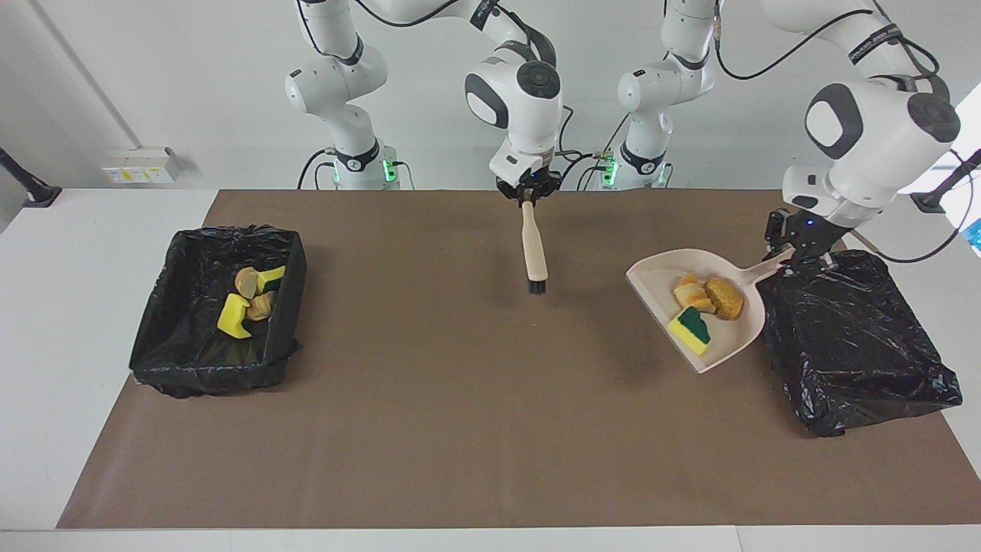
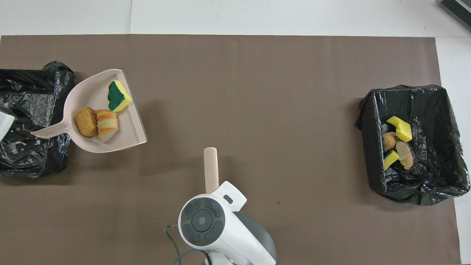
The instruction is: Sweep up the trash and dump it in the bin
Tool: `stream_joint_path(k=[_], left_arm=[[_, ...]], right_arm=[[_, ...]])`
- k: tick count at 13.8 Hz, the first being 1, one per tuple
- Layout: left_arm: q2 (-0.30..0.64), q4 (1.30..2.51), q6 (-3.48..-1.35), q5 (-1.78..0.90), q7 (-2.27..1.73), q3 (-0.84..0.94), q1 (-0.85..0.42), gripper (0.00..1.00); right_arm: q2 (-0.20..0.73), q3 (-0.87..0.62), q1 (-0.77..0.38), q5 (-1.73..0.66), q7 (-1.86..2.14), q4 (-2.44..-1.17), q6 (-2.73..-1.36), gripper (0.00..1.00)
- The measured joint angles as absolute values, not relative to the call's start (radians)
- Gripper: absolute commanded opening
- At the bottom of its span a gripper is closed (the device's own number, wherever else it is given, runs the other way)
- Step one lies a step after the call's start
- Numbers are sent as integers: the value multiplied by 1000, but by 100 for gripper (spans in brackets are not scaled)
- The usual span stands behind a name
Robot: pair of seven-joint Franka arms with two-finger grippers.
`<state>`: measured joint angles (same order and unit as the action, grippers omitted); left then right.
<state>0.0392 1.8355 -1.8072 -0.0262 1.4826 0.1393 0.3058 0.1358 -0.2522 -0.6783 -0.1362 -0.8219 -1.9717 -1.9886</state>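
Since no scraps lie loose on the brown-covered counter (image 1: 460, 429), the sweeping looks finished and the dumping is the step in hand. The left claw (image 1: 797, 264) is pinched on the handle of the beige plastic dustpan (image 1: 651, 280), which sits at about nine o'clock on the overhead view's face, just beside a bin lined with a crumpled black bag (image 1: 851, 345). In the pan lie a yellow sponge piece with green backing (image 1: 690, 328), a tan sliced bread lump (image 1: 692, 294) and a brown crusty lump (image 1: 725, 297). The right claw (image 1: 527, 198) waits at six o'clock, clamped on the top of a pale wooden brush with black bristles (image 1: 534, 249) hanging over mid-counter. At three o'clock a second black-lined bin (image 1: 153, 337) holds four more scraps (image 1: 249, 299). Next, I judge, the pan must go over the bin beside it and tip lip-down (slowly, or the lumps may roll off early).
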Motion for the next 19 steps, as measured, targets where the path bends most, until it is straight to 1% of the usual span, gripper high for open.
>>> stream_joint_path(k=[2, 4, 5, 6, 7, 8, 9, 11, 13, 15, 17, 19], left_arm=[[44, 1809, -1800, -27, 1675, 40, 309, 0], [64, 1762, -1794, -26, 1812, -35, 312, 0], [85, 1724, -1787, -24, 1876, -56, 322, 0], [112, 1683, -1784, -17, 1946, -69, 339, 0], [147, 1638, -1782, -1, 2016, -77, 361, 0], [184, 1593, -1782, 20, 2069, -82, 384, 0], [227, 1540, -1783, 41, 2112, -85, 409, 0], [319, 1424, -1796, 63, 2174, -87, 456, 0], [392, 1331, -1825, 83, 2202, -87, 475, 0], [422, 1291, -1864, 116, 2203, -89, 476, 0], [425, 1280, -1891, 151, 2187, -92, 475, 0], [425, 1275, -1896, 209, 2123, -92, 471, 0]], right_arm=[[152, -253, -731, -137, -861, -1996, -1993, 0], [159, -253, -759, -148, -877, -2044, -2046, 0], [160, -253, -769, -161, -882, -2077, -2089, 4], [160, -253, -775, -177, -887, -2100, -2120, 17], [160, -253, -776, -185, -891, -2112, -2137, 22], [160, -253, -776, -189, -891, -2114, -2147, 55], [159, -252, -776, -191, -892, -2114, -2151, 100], [159, -248, -774, -191, -892, -2100, -2151, 100], [164, -241, -758, -189, -892, -2051, -2149, 100], [179, -238, -706, -153, -885, -1968, -2107, 100], [189, -236, -641, -126, -807, -1892, -2029, 100], [188, -234, -561, -122, -676, -1849, -1941, 100]])
